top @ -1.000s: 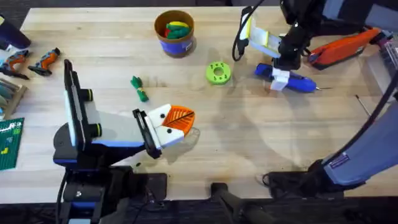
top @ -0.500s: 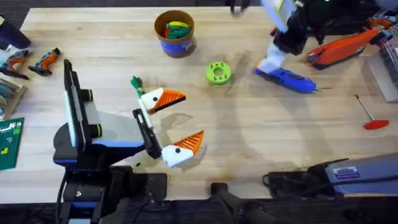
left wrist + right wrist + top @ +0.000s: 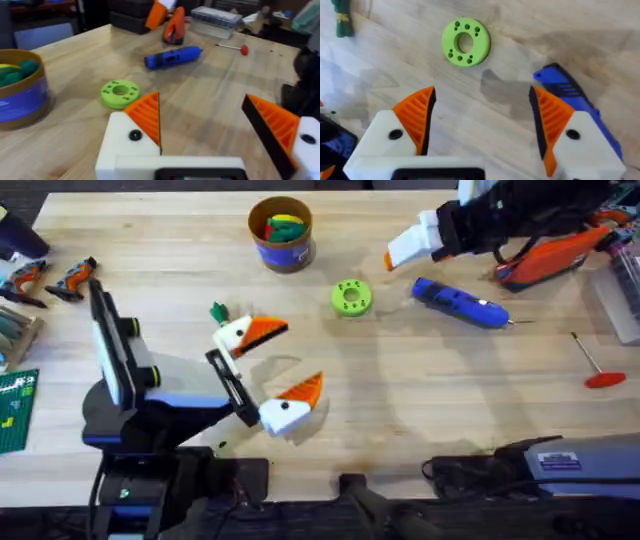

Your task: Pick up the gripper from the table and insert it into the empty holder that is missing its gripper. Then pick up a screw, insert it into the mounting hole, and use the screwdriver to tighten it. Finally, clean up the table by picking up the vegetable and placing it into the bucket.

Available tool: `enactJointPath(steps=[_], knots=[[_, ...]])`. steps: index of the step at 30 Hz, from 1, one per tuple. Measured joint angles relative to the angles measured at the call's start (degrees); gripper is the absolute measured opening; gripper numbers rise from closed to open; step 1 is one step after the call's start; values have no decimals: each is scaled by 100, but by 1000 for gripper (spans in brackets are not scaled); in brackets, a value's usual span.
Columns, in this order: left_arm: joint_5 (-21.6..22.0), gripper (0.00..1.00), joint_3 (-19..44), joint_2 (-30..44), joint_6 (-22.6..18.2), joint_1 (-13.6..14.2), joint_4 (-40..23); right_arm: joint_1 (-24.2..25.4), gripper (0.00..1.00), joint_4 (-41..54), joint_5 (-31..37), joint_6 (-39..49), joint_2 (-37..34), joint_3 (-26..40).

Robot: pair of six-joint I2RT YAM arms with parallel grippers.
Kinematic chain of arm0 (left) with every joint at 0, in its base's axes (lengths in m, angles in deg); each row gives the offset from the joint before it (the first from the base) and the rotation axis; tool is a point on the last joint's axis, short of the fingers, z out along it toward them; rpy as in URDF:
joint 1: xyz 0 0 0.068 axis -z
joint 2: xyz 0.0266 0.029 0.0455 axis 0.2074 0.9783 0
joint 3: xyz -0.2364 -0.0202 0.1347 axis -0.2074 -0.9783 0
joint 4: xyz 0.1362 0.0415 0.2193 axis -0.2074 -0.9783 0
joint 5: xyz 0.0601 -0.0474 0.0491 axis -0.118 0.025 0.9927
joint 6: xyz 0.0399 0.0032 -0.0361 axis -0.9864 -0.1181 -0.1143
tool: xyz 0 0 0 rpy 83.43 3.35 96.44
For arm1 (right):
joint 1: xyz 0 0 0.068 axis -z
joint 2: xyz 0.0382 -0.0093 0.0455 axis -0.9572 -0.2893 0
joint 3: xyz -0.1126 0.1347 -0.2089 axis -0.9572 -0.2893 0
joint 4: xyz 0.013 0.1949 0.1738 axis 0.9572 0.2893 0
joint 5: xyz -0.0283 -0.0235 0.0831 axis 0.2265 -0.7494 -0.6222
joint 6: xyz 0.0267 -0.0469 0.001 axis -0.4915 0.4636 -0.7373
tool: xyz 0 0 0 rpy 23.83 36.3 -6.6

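Note:
The blue screwdriver (image 3: 460,302) lies flat on the table at the back right, also seen as screwdriver (image 3: 570,95) and screwdriver (image 3: 172,56). My right gripper (image 3: 400,250) hovers open just left of and behind it, its jaws wide in the right wrist view (image 3: 482,107) with nothing between them. My left gripper (image 3: 300,357) is open and bare at table centre-left (image 3: 202,117). The green vegetable (image 3: 218,313) lies beside its far finger, also vegetable (image 3: 342,20). The bucket (image 3: 281,232) stands at the back with toy foods inside. The loose gripper, the holder and the screw are out of view.
A lime-green disc (image 3: 350,297) lies between bucket and screwdriver. A thin rod with a red handle (image 3: 598,370) rests at the right. An orange-and-black tool (image 3: 550,260) sits at the back right, small orange-black items (image 3: 50,278) at the far left.
The right gripper let go of the screwdriver and moved away to the back left. The left gripper opened from shut and shifted slightly toward the vegetable.

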Motion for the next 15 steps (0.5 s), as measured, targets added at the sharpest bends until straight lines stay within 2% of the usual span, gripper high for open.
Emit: enactJointPath(steps=[5, 10, 11, 12, 15], knots=[[941, 986, 640, 2, -16, 0, -1165, 35, 991, 209, -10, -173, 161, 0], [1738, 985, 1621, 244, -326, 0, -2385, 225, 989, 475, -36, -201, 592, 0], [1897, 985, 1837, 380, -380, 0, -2576, 268, 989, 569, -36, -197, 661, 0], [2323, 986, 2430, 907, -479, 0, -3001, 372, 989, 838, -49, -155, 746, 0], [2704, 985, 2977, 1557, -535, 0, -3364, 448, 989, 958, -59, -135, 750, 0]])
